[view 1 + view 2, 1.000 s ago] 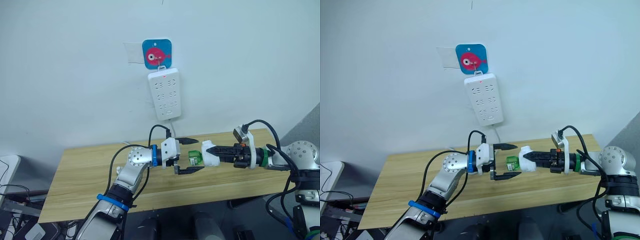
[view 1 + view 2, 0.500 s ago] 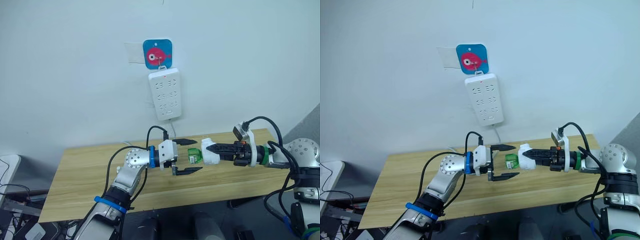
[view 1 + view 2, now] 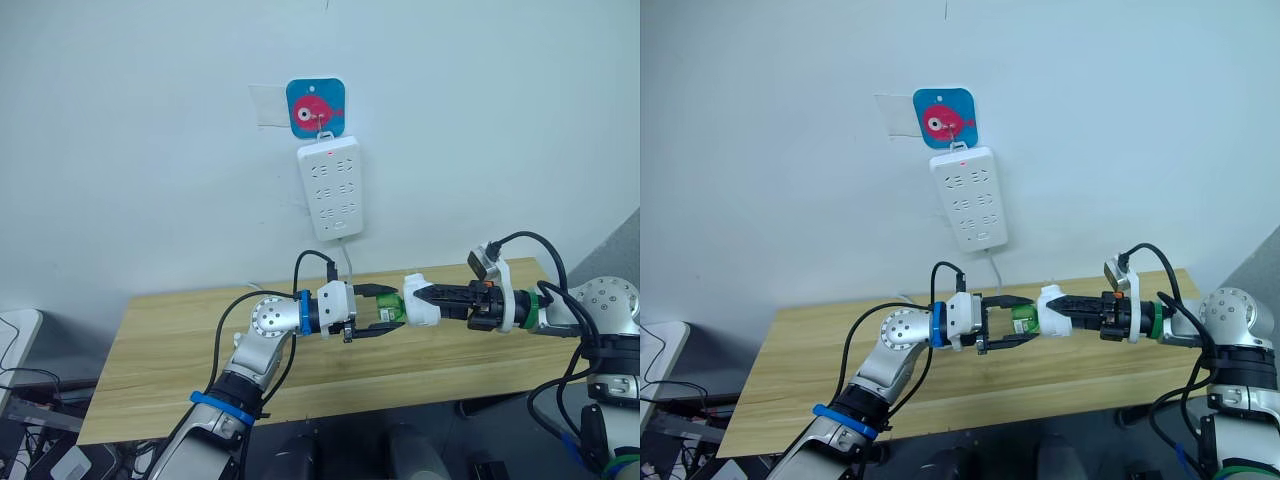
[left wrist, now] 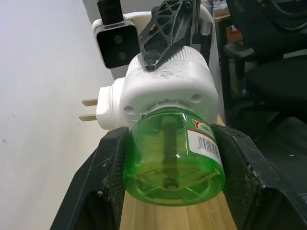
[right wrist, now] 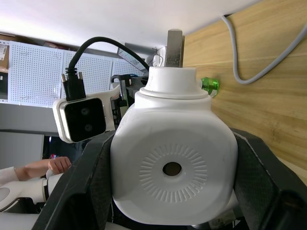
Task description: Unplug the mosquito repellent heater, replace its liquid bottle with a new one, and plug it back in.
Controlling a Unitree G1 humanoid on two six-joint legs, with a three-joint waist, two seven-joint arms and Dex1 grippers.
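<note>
- The left gripper (image 3: 385, 313) has its fingers (image 4: 108, 179) pressed against both sides of the green liquid bottle (image 4: 173, 155), clamped on it.
- The right gripper (image 3: 412, 299) has its fingers (image 5: 261, 177) clamped on the white body of the mosquito repellent heater (image 5: 173, 165), prongs bare, so it is unplugged.
- Heater and bottle are held in the air over the wooden surface (image 3: 170, 350), between the two arms.
- Their shared long axis runs left to right: bottle toward the left arm, heater toward the right, so the bottle should twist out about this line.
- The power strip (image 3: 330, 187) hangs on the far wall, well apart.
</note>
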